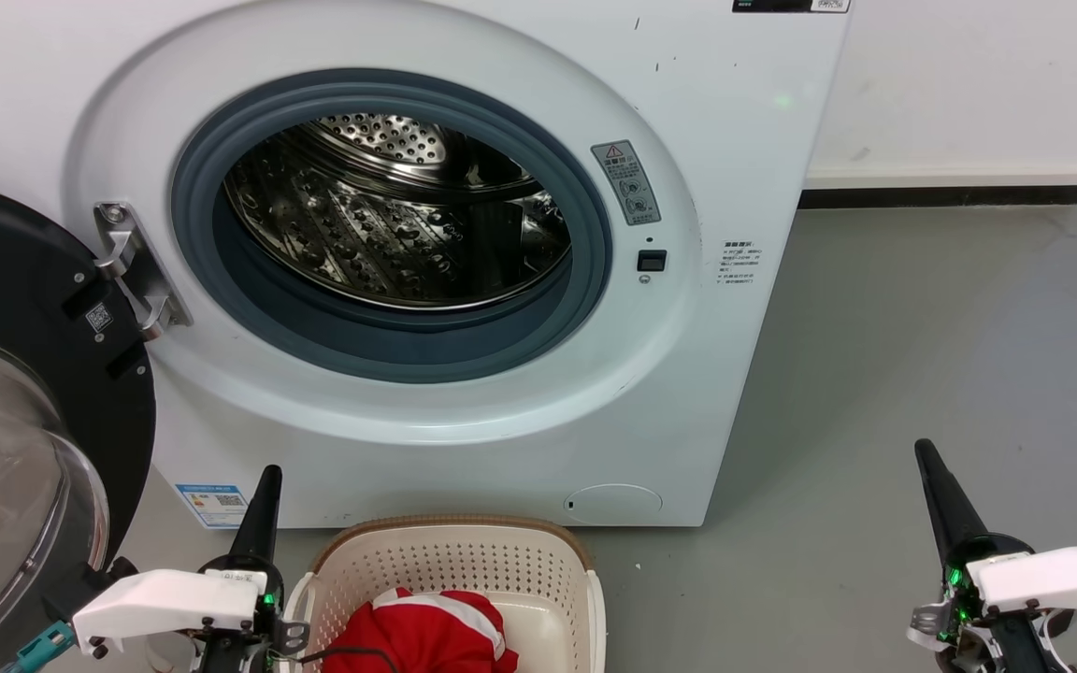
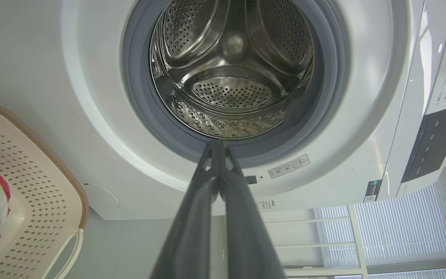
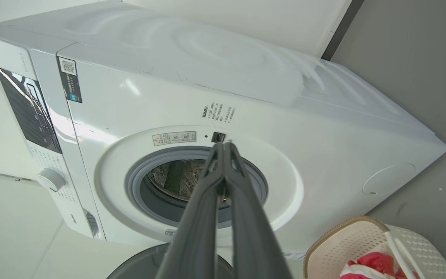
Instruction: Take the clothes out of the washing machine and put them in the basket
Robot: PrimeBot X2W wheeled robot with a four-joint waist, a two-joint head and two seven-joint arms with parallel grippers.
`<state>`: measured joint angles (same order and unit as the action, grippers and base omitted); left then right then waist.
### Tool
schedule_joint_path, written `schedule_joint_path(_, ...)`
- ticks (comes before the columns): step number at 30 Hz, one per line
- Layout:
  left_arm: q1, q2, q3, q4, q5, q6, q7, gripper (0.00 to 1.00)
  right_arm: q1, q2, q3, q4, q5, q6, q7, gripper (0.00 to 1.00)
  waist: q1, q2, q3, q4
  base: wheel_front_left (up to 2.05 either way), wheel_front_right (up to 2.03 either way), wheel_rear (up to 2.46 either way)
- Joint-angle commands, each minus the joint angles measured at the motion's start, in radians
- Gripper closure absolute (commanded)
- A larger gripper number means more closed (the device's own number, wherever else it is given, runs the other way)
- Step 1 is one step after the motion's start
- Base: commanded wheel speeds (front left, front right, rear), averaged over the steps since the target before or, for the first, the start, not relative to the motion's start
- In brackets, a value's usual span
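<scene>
The white washing machine [image 1: 464, 112] stands with its black-rimmed glass door [image 1: 15, 449] swung open to the left, and its steel drum [image 2: 230, 69] looks bare inside. On the floor in front of it sits the cream basket [image 1: 445, 556], holding the red clothes [image 1: 426, 631] with white stripes. The same clothes [image 3: 366, 265] lie in the basket [image 3: 343, 242] in the right wrist view. My left gripper [image 1: 269, 477] is shut and holds nothing, just left of the basket. Far to the right over the floor, my right gripper [image 1: 926, 453] is shut too, with nothing in it.
Grey floor [image 1: 950, 355] stretches right of the machine to a white wall with a dark skirting [image 1: 940, 196]. The open door crowds the left side near my left arm. Window blinds [image 2: 393, 228] show past the machine in the left wrist view.
</scene>
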<state>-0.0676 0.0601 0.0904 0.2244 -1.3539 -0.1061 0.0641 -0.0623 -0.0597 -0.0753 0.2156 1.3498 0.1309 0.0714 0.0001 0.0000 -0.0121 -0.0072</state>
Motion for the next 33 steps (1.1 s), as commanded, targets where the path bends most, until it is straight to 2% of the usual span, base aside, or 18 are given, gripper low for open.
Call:
schedule_joint_path(1, -0.021, 0.000, 0.004, -0.001, -0.021, -0.008, 0.006, 1.00, -0.026, -0.004, -0.003, 0.000, 0.024, 0.000, 0.005, 1.00, 0.0000, 0.0000, 0.001, 0.000, 0.00, 0.00, 0.00)
schedule_joint_path(33, -0.044, -0.011, 0.027, 0.023, -0.257, -0.026, 0.052, 1.00, -0.051, 0.000, -0.028, 0.031, 0.272, 0.000, 0.033, 1.00, -0.0001, 0.0000, 0.015, 0.007, 0.00, 0.00, 0.00)
